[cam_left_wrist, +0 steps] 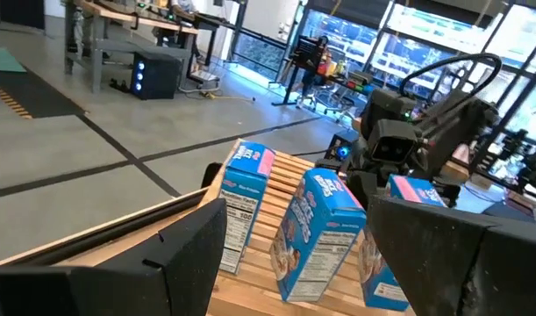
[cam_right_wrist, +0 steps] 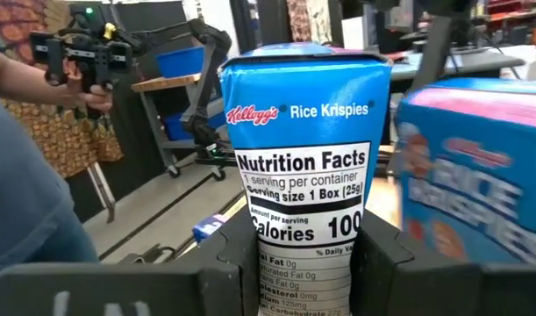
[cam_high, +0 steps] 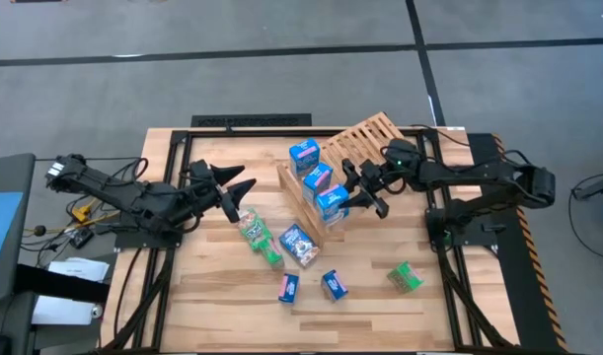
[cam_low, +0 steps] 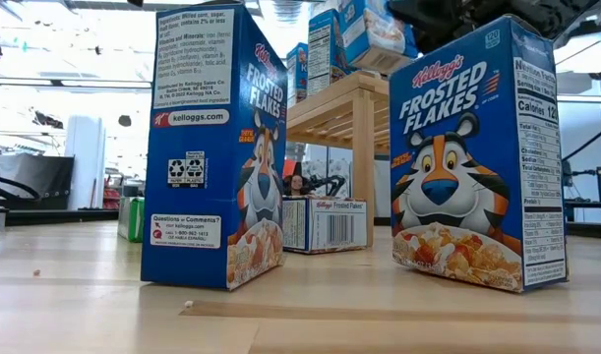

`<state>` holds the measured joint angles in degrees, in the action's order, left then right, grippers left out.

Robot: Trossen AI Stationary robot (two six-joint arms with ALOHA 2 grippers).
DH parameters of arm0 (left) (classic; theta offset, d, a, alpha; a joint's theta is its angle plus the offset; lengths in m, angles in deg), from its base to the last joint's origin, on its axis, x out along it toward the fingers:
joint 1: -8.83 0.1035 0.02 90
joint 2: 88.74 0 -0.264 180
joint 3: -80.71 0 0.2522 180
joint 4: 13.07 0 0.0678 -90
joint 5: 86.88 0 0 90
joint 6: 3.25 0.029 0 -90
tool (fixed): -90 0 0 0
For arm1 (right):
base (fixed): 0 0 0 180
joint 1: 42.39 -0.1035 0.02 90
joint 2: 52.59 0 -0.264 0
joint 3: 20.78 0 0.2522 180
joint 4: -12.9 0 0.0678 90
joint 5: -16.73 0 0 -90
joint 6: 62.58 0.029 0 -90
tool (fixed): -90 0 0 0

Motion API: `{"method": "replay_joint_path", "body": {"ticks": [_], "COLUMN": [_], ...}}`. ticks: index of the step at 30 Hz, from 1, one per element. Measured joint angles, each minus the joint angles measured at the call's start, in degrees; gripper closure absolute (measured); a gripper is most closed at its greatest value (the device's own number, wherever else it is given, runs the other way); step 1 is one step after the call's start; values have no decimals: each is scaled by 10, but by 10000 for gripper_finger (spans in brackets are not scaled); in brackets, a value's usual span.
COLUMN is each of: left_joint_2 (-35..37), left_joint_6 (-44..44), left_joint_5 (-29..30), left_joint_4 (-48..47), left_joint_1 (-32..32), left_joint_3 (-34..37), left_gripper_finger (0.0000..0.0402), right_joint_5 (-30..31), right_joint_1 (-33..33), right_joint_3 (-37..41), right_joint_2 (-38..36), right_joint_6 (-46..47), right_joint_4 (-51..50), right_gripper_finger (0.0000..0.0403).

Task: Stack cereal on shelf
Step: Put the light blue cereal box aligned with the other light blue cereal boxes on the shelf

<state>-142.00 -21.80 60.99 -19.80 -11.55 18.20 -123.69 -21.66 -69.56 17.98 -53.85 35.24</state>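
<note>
The right tool (cam_high: pixel 372 197) is clamped on a Rice Krispies box (cam_high: pixel 332 201), setting it third in the row on the tilted shelf (cam_high: pixel 365 138) at the worktop's one o'clock, while the left tool (cam_high: pixel 244 187) waits with fingers apart above bare worktop toward ten o'clock.

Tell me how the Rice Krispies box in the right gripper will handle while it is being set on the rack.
The Rice Krispies box is probably light: its label reads one serving. Its thin cardboard walls may dent under the right gripper if squeezed hard. Tall and narrow, it could tip on the tilted slatted rack, like its leaning neighbour.
</note>
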Motion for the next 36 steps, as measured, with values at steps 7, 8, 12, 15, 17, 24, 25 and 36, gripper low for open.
{"method": "replay_joint_path", "body": {"ticks": [7,8,12,15,17,24,25,36], "left_joint_2": [0,0,0,0,0,0,0,0], "left_joint_6": [4,4,4,4,4,-2,-2,-1], "left_joint_5": [0,0,0,0,0,-1,-1,-1], "left_joint_4": [-3,-4,-5,-12,-13,-15,-15,-17], "left_joint_1": [17,19,26,31,33,37,37,37], "left_joint_3": [0,0,0,0,0,0,0,0], "left_gripper_finger": [136,136,136,136,136,136,136,136], "right_joint_5": [-7,-7,-7,-7,-6,-5,-6,-6], "right_joint_1": [22,23,23,23,23,22,21,22], "right_joint_3": [40,46,54,54,54,54,54,53], "right_joint_2": [0,0,0,2,13,57,62,74], "right_joint_6": [19,29,30,20,18,28,32,34], "right_joint_4": [80,98,108,109,110,144,155,159], "right_gripper_finger": [263,263,262,262,262,262,262,262]}}
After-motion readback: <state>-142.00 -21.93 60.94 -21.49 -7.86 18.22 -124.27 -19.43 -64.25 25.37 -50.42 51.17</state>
